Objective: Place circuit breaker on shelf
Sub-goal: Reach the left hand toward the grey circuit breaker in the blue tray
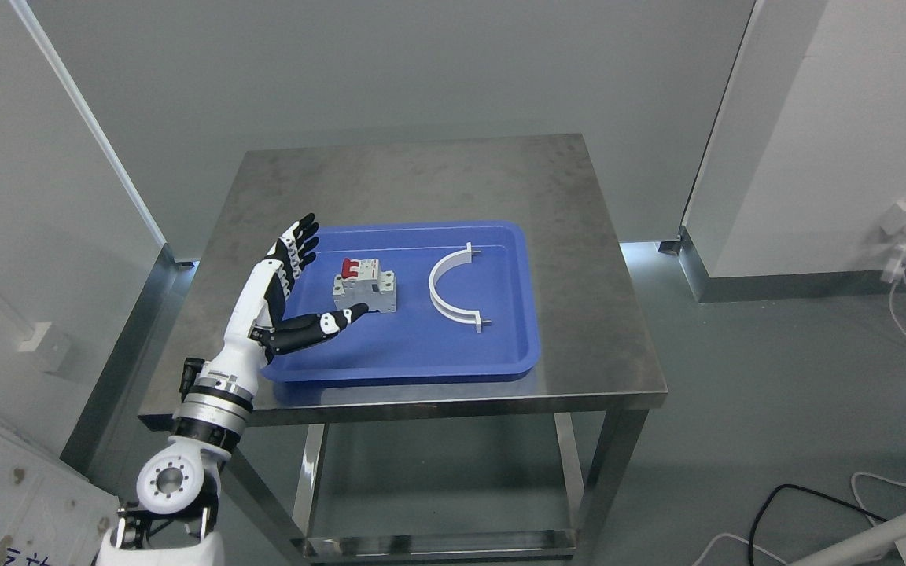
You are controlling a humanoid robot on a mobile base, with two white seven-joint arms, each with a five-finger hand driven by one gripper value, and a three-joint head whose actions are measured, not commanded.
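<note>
A grey circuit breaker (366,288) with red switches lies in the blue tray (500,362) on the steel table. My left hand (325,275) hovers at the tray's left side, open, with the fingers (300,240) stretched past the tray's rim and the thumb (323,324) reaching toward the breaker's near side. The thumb tip is close to the breaker; I cannot tell whether it touches. The right arm is out of sight.
A white half-ring clamp (453,289) lies in the tray, right of the breaker. The steel table (579,236) has a lower shelf (437,542). White wall panels stand left and right, and cables (815,511) trail on the floor at the right.
</note>
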